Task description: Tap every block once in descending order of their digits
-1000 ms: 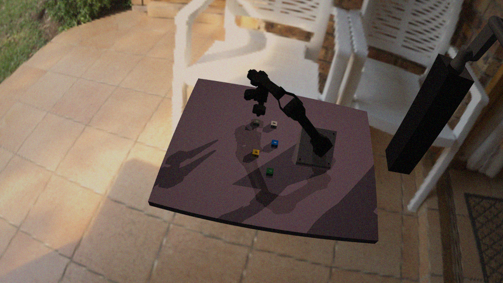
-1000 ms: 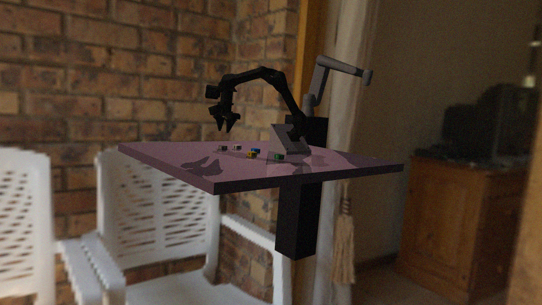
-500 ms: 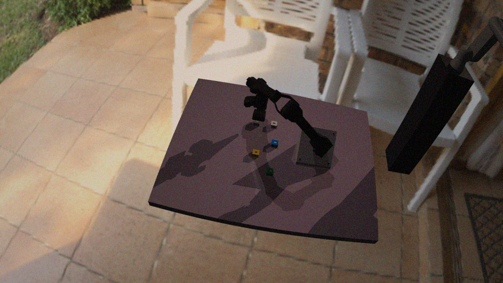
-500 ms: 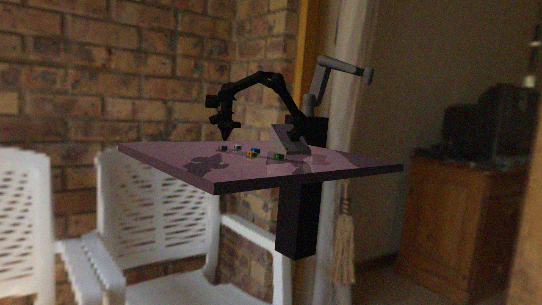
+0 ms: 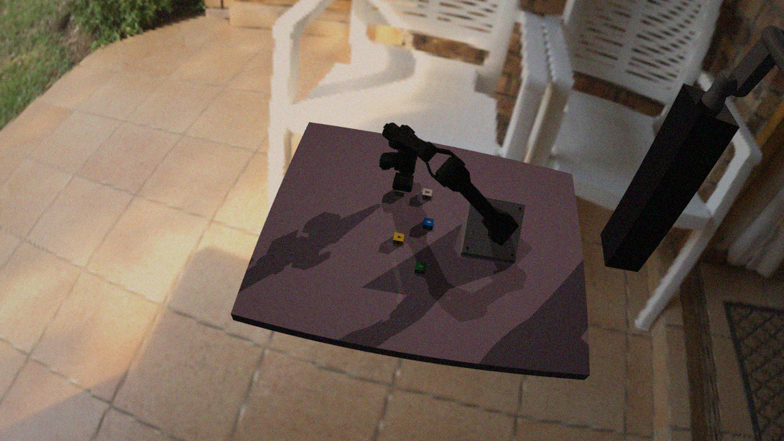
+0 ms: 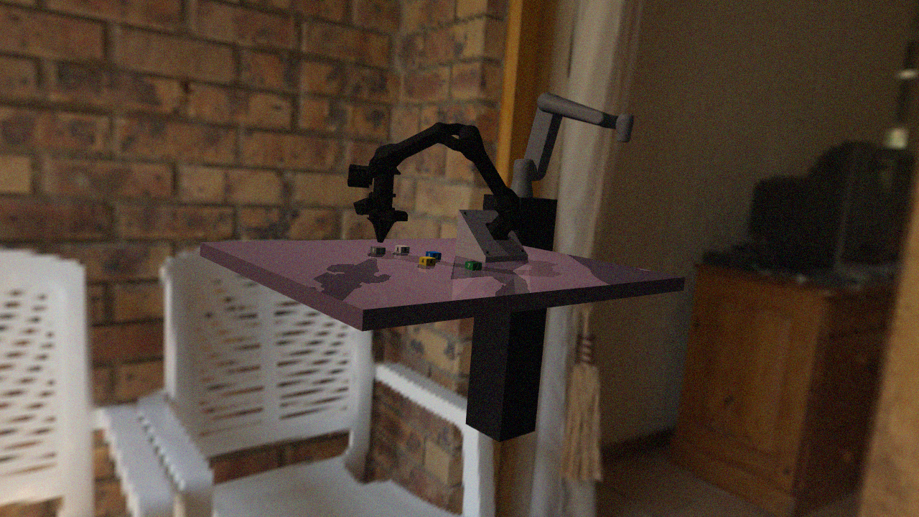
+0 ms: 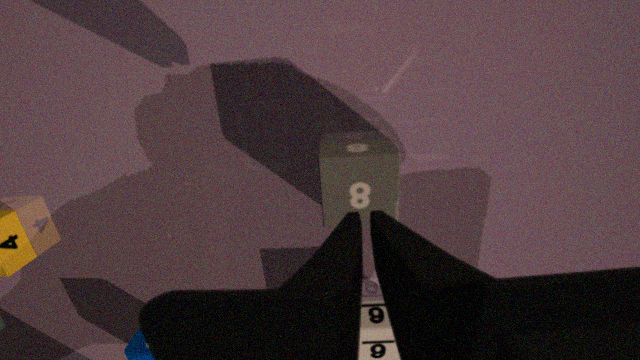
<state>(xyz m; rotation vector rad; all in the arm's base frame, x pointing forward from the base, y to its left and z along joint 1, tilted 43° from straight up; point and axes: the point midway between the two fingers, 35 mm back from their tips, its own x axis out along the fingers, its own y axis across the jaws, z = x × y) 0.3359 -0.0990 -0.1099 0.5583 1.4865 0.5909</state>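
My gripper (image 5: pixel 402 189) (image 6: pixel 381 240) (image 7: pixel 364 222) is shut with nothing between its tips. It points down just above the grey block (image 6: pixel 377 250) (image 7: pixel 360 172), which shows an 8; the arm hides that block in the top view. The white block (image 5: pixel 427 193) (image 6: pixel 401 249) (image 7: pixel 377 332) has an upside-down digit with a line, 6 or 9, partly hidden by the fingers in the wrist view. The yellow block (image 5: pixel 398 237) (image 6: pixel 426 261) (image 7: pixel 15 260) shows a 4. The blue block (image 5: pixel 428 223) (image 6: pixel 433 255) (image 7: pixel 139 348) and green block (image 5: pixel 419 267) (image 6: pixel 472 265) have digits I cannot read now.
The purple table (image 5: pixel 307 307) (image 6: pixel 308 283) carries the arm's grey wedge base (image 5: pixel 490 249) (image 6: pixel 472 238) to the right of the blocks in the top view. The white block stands close beside the grey block. Dark arm shadows cross the table.
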